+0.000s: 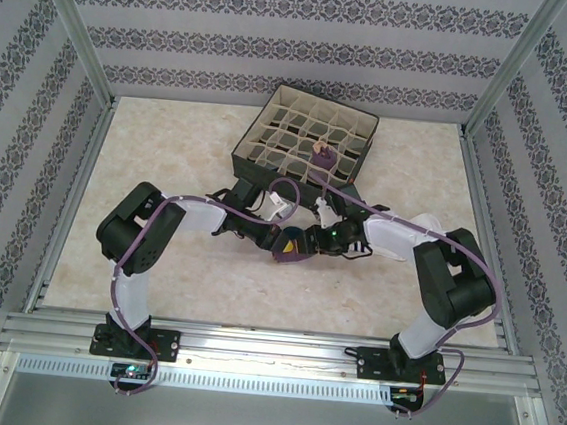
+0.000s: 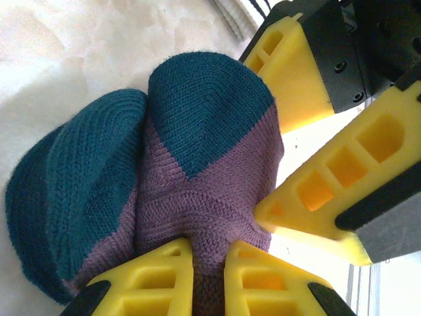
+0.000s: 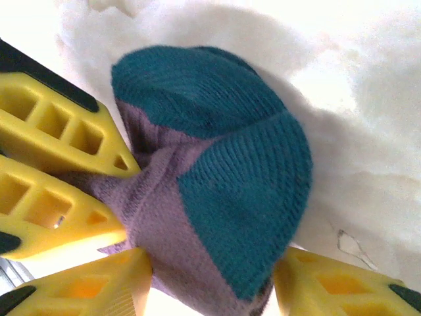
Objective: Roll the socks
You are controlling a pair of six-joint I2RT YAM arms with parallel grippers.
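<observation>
On the left, our left gripper (image 1: pixel 273 234) is extended toward the middle of the table (image 1: pixel 168 161). Its yellow fingers (image 2: pixel 151 286) are drawn close together and pinch a fold of purple knit between their tips. We see this pinch plainly from its own wrist camera.

The socks (image 1: pixel 288 245) sit at the table's centre, just in front of the dark box (image 1: pixel 257 120) with beige dividers. They form a bunched purple pair with teal caps, resting on the marbled surface between the two grippers.

From the right, the right gripper (image 1: pixel 308 241) meets the bundle with its jaws partly apart — one finger (image 2: pixel 289 72) is by a teal cap and the other by the purple side, so the socks sit between them.
</observation>
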